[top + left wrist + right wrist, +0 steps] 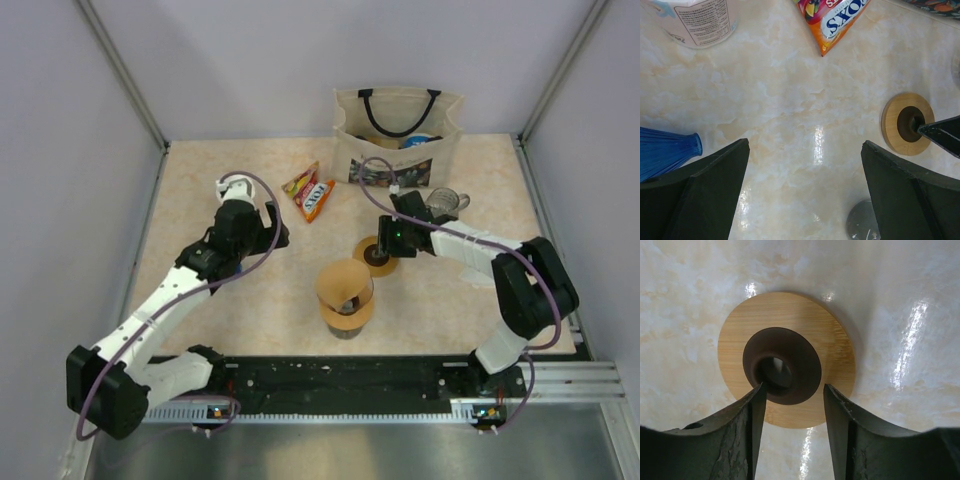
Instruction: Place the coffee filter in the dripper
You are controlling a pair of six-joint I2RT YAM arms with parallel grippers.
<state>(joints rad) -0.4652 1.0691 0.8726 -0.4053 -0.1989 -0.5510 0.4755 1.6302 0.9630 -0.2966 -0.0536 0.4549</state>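
Wooden disc (pixel 790 315) between jaws — right arm (pixel 470 250) stretched inward.

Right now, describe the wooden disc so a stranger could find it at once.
From the cream tote bag at the back, come toward the near side. Under the right gripper lies the wooden disc: flat, round, pale wood with a dark brown hub, unlike the paper cone beside it.

The right claw (pixel 792 386) is hovering, fingers apart, over a round pale wooden disc with a dark brown collar (pixel 790 310) lying on the marbled beige tabletop (pixel 680 295).
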